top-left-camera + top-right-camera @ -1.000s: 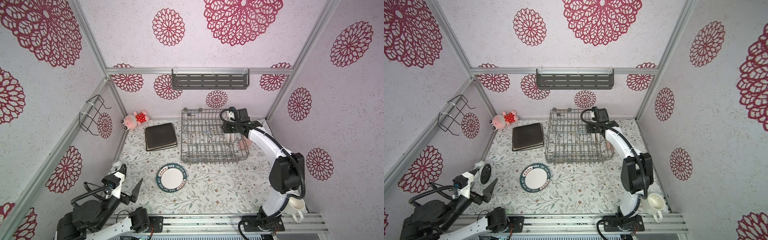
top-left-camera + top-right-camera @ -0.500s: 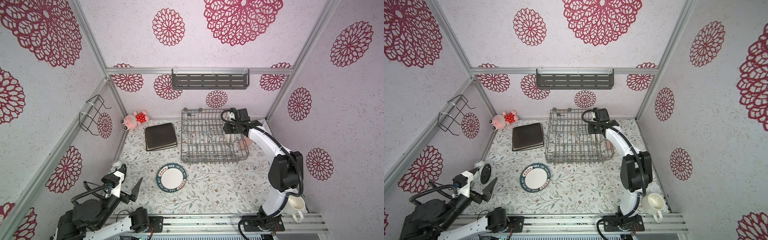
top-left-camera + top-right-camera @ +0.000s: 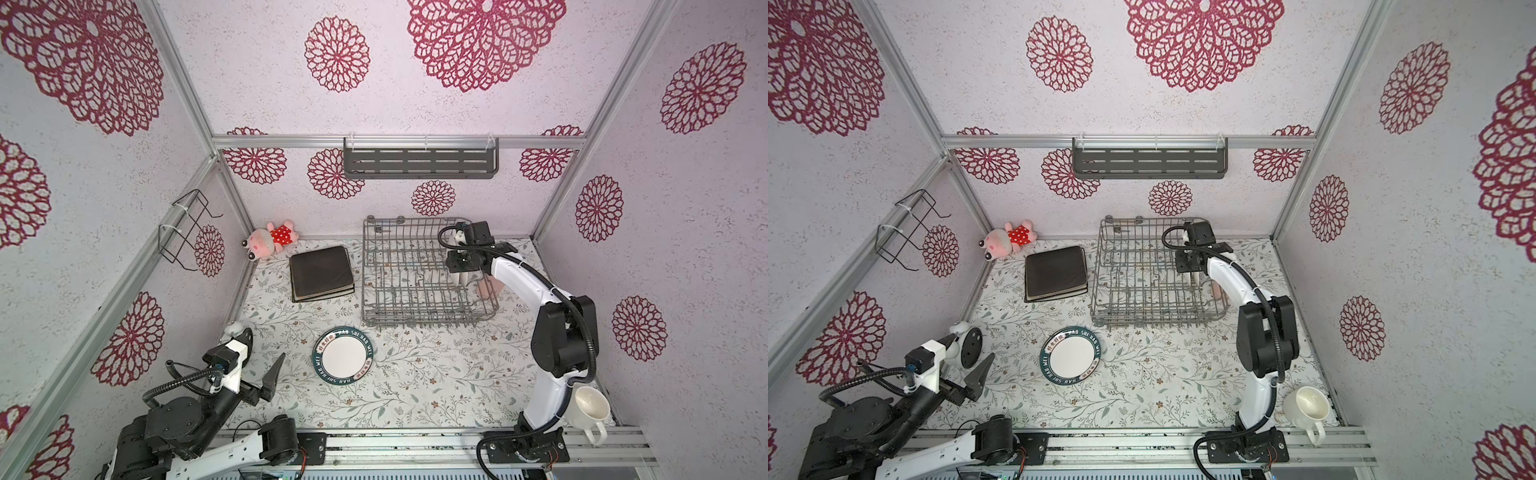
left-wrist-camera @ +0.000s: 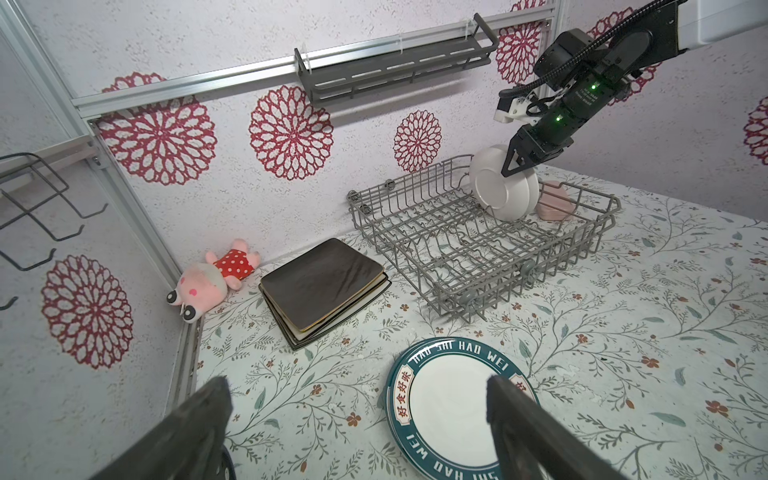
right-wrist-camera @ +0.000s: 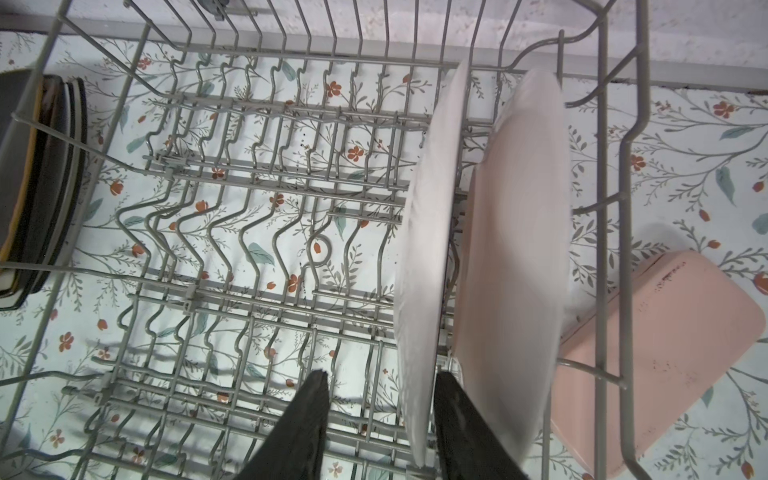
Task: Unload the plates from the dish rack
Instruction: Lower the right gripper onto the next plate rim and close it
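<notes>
Two round white plates stand on edge at the right end of the grey wire dish rack [image 3: 365, 270] [image 4: 598, 232]. My right gripper [image 5: 382, 376] [image 4: 515, 170] hangs over them, open. Its jaws straddle the rim of the nearer plate [image 5: 428, 232] [image 4: 498, 191]: one finger sits between it and the second plate [image 5: 519, 232], the other stands apart from it. A teal-rimmed round plate [image 3: 343, 361] [image 4: 449, 411] lies flat on the table. Dark square plates [image 3: 321, 272] [image 4: 324, 282] are stacked left of the rack. My left gripper [image 4: 356, 382] [image 3: 262, 353] is open and empty at the front left.
A pink block [image 5: 665, 353] [image 4: 555, 203] lies just outside the rack's right end. There is a white mug [image 3: 590, 409] at the front right by the right arm's base. A plush toy [image 3: 270, 241] sits in the back left corner. A slotted shelf [image 3: 419, 162] and a wire holder [image 3: 183, 228] hang on the walls.
The right arm has shifted slightly over the rack's right end. The left arm and the plates on the table have not moved.
</notes>
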Controlling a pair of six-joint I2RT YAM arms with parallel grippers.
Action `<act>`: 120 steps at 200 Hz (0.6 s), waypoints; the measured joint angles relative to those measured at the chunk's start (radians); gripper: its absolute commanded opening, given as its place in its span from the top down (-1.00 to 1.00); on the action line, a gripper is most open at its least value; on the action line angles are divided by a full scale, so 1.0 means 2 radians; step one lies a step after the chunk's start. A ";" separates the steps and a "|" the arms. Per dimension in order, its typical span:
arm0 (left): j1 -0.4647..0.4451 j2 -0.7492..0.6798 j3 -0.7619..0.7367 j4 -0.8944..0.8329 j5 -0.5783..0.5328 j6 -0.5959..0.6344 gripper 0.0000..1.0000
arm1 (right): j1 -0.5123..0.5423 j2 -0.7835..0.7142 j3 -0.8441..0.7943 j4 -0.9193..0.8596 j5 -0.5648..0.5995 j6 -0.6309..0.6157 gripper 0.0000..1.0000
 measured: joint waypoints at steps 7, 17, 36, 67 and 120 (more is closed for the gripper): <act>-0.003 0.000 0.000 0.000 -0.002 0.000 -0.95 | 0.000 0.002 0.000 0.000 0.000 -0.002 0.23; -0.008 0.000 0.000 0.000 -0.006 -0.001 -0.95 | 0.000 0.004 0.000 0.000 0.000 -0.003 0.32; -0.017 0.000 0.001 -0.001 -0.013 -0.001 -0.95 | 0.000 0.007 0.000 0.000 0.000 -0.007 0.44; -0.030 0.000 0.003 -0.002 -0.025 -0.002 -0.95 | -0.002 0.007 0.000 0.004 0.001 -0.011 0.59; -0.043 0.001 0.003 -0.004 -0.036 -0.007 -0.95 | -0.004 0.007 0.000 0.009 0.005 -0.020 0.79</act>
